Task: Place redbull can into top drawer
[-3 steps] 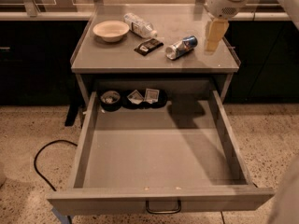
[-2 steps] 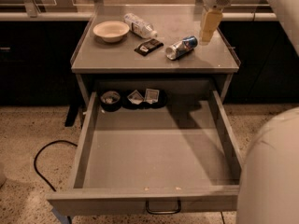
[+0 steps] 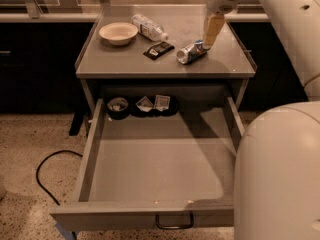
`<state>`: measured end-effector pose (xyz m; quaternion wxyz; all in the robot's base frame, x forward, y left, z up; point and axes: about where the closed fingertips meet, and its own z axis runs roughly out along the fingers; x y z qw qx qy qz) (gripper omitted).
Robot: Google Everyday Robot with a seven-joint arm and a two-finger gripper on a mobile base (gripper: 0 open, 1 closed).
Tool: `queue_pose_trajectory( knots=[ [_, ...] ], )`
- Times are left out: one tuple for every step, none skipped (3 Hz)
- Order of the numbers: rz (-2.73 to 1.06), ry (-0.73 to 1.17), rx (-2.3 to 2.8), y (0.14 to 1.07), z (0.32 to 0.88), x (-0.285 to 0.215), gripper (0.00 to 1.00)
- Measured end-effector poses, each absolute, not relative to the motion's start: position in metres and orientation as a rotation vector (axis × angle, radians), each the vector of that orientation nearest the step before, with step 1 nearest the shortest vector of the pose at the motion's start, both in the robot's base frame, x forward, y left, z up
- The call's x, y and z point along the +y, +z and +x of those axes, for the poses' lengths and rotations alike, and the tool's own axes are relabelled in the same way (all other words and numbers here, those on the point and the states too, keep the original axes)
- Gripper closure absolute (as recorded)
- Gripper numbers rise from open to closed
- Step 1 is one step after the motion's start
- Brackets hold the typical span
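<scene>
One camera view: the redbull can (image 3: 190,53) lies on its side on the cabinet top (image 3: 125,59), above the pulled-out top drawer (image 3: 160,164). The gripper (image 3: 207,44) points down at the can's right end; its grip state I cannot tell.

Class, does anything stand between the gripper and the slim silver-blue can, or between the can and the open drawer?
Nothing visible. The gripper hangs right above the slim silver-blue can lying on the cabinet top; the wide grey metal drawer is open below.
</scene>
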<state>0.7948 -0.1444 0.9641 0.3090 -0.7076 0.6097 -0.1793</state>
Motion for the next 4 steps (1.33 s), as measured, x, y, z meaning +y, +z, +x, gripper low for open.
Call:
queue_pose_trajectory(
  knots=[
    [-1.905, -0.447, 1.609, 0.937, 0.809, -0.137, 0.00],
    [-1.955, -0.422, 1.645, 0.908, 0.819, -0.133, 0.00],
    [-2.017, -0.399, 1.696, 0.883, 0.823, -0.133, 0.00],
    [-2.045, -0.377, 1.720, 0.871, 0.824, -0.134, 0.00]
  ],
)
